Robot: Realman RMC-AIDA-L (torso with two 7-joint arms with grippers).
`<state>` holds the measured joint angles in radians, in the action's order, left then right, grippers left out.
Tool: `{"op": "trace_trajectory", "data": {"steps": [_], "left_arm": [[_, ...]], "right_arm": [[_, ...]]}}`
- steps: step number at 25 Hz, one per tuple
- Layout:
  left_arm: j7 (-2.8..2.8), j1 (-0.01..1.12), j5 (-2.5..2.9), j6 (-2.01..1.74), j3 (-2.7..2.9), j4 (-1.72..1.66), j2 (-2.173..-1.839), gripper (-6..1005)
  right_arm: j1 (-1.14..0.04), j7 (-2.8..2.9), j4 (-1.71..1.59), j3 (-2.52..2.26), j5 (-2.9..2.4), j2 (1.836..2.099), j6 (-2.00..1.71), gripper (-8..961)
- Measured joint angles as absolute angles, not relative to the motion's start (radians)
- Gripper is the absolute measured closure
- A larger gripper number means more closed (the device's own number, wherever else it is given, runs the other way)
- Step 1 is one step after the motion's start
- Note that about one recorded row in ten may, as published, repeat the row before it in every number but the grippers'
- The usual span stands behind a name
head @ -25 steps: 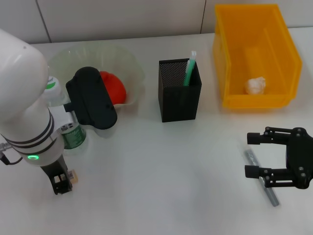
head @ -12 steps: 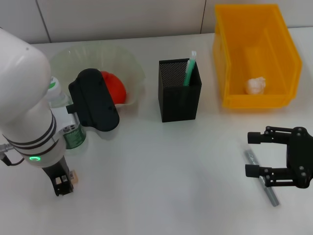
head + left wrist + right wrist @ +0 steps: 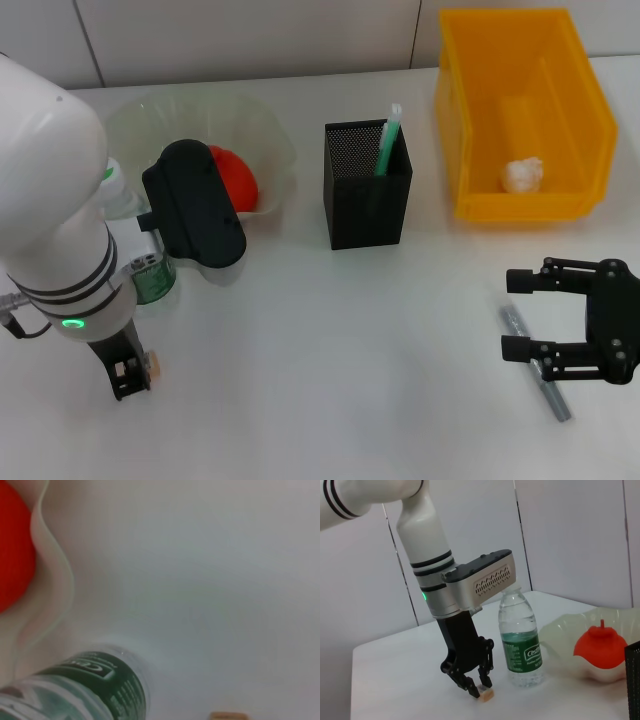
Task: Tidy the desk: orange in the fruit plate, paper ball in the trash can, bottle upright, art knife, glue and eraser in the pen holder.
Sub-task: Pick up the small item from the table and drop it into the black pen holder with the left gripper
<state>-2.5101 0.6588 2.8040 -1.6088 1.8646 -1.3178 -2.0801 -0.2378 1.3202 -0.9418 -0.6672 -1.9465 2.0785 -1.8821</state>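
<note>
While the left gripper point(image 3: 479, 687) is reaching down to the counter point(image 3: 330, 340) near its front left corner, its fingers point(image 3: 470, 684) are closing around the small tan eraser point(image 3: 485, 694), just in front of the upright bottle point(image 3: 520, 640). Behind the bottle, the orange point(image 3: 232, 178) is sitting in the fruit plate point(image 3: 262, 130), the green-capped glue point(image 3: 387, 140) is standing in the pen holder point(image 3: 367, 185) at mid-counter, and the paper ball point(image 3: 522, 175) is lying in the yellow trash can point(image 3: 590, 110) by the back right corner. Near the front right edge, the right gripper point(image 3: 515, 315) is hovering with fingers spread open, just over the art knife point(image 3: 535, 365) lying flat.
</note>
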Motion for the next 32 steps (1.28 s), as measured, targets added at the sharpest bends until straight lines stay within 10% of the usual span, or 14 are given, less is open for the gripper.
{"op": "trace_trajectory", "data": {"steps": [32], "left_arm": [[-2.519,0.637,2.664,-1.614,1.872,-1.515,-2.08,740]], "right_arm": [[-0.232,1.316,-0.942,-0.671,-1.947,2.079,-1.884,229]]}}
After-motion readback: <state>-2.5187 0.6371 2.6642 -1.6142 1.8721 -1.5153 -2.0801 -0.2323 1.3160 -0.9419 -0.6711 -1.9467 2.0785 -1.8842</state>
